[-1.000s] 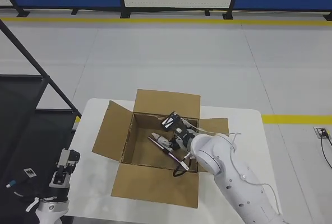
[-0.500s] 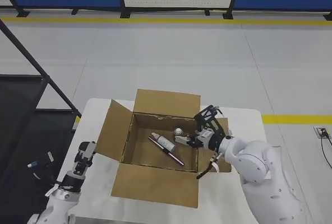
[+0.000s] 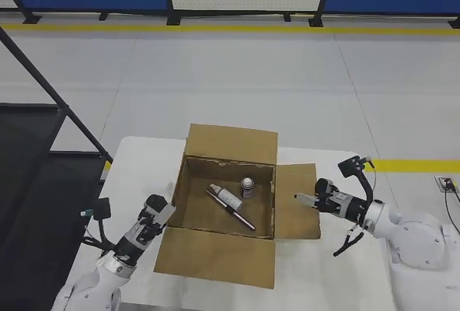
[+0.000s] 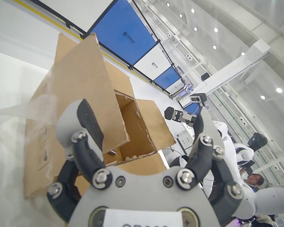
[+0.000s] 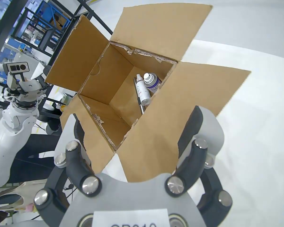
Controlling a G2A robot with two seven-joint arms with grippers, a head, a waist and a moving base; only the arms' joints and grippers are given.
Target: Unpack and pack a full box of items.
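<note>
An open cardboard box (image 3: 214,253) stands mid-table. Inside lie a white bottle (image 3: 224,196), a small spray can (image 3: 247,185) and a dark pen (image 3: 242,218); the right wrist view shows the same bottle (image 5: 142,90) and can (image 5: 150,79). My left gripper (image 3: 162,210) is open at the box's left flap (image 4: 85,72), which stands raised beside one finger (image 4: 90,121). My right gripper (image 3: 304,198) is open outside the box, and the outspread right flap (image 5: 179,100) runs between its fingers. Neither gripper holds anything.
The white table (image 3: 137,167) has bare room left and right of the box. A black metal frame (image 3: 28,78) and a dark platform (image 3: 20,179) stand just past the table's left edge.
My right gripper has drawn out of the box and moved right, its fingers still at the right flap. My left arm has come in from the table's left edge, and the left flap now stands up.
</note>
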